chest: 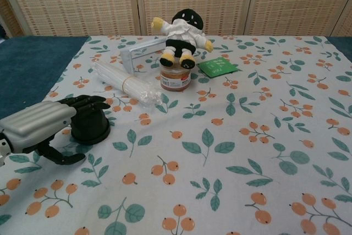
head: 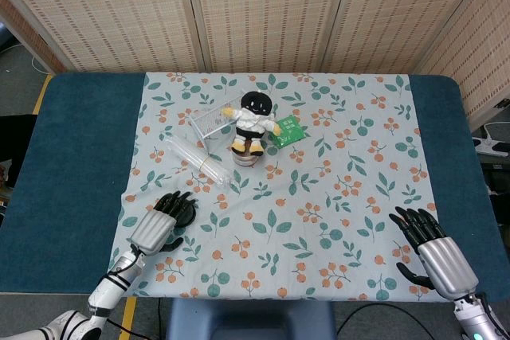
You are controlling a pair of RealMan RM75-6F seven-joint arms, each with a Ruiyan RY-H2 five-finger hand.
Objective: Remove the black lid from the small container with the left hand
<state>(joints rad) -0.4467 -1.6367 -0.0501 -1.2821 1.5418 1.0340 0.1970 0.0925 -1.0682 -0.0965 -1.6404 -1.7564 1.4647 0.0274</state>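
Observation:
The black lid [head: 186, 206] [chest: 91, 127] is a low round dome standing on the floral cloth at the near left. All of it that shows is black, so I cannot tell a container body apart under it. My left hand [head: 156, 228] [chest: 37, 129] lies low beside it on the near side. Its fingers [chest: 82, 103] stretch over the lid's top and the thumb [chest: 58, 157] is held apart below, so nothing is gripped. My right hand [head: 434, 252] rests with fingers spread at the near right corner, seen only in the head view.
A plush doll [head: 253, 121] [chest: 180, 34] sits on an orange jar [chest: 175, 79] at mid-table. Next to it are a clear box [head: 208, 123], a bag of clear tubes [head: 198, 162] [chest: 124, 83] just beyond the lid, and a green packet [head: 288, 130]. The blue table edge [head: 72, 197] lies to the left.

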